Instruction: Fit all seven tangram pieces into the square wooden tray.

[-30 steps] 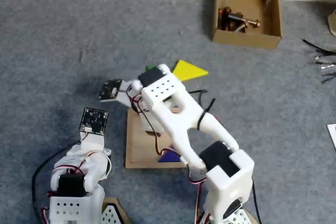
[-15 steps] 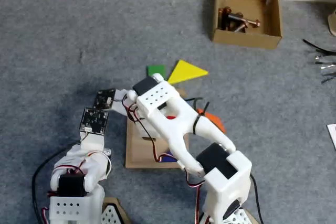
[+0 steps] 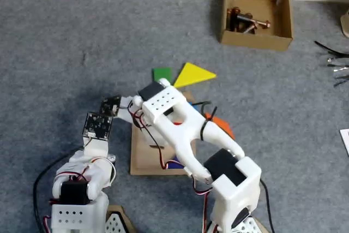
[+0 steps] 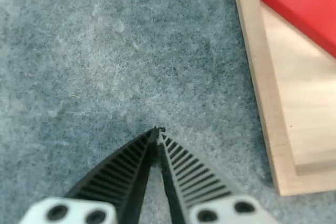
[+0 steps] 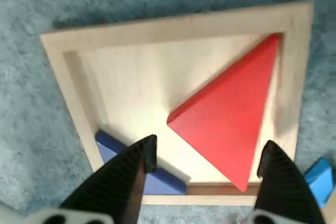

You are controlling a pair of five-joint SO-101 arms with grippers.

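The square wooden tray (image 3: 143, 151) lies on the grey carpet, mostly under my right arm (image 3: 174, 118). Inside it lie a red triangle (image 5: 226, 114) and a dark blue piece (image 5: 152, 179) along one wall; the blue piece (image 3: 175, 162) peeks out below the arm. My right gripper (image 5: 207, 156) hangs open above the tray, holding nothing. A light blue piece (image 5: 317, 176) sits just outside the tray's corner. Beyond the tray are a green square (image 3: 162, 73) and a yellow triangle (image 3: 195, 74); an orange piece (image 3: 218, 124) lies at the tray's right. My left gripper (image 4: 157, 131) is shut over bare carpet beside the tray's edge (image 4: 257, 77).
A cardboard box (image 3: 256, 15) with metal parts stands at the back right. Loose cables (image 3: 332, 58) lie at the right edge. Open carpet stretches to the left and back left.
My right arm has drawn back from over the green square toward the tray, uncovering that square and the orange piece. The left arm has kept still.
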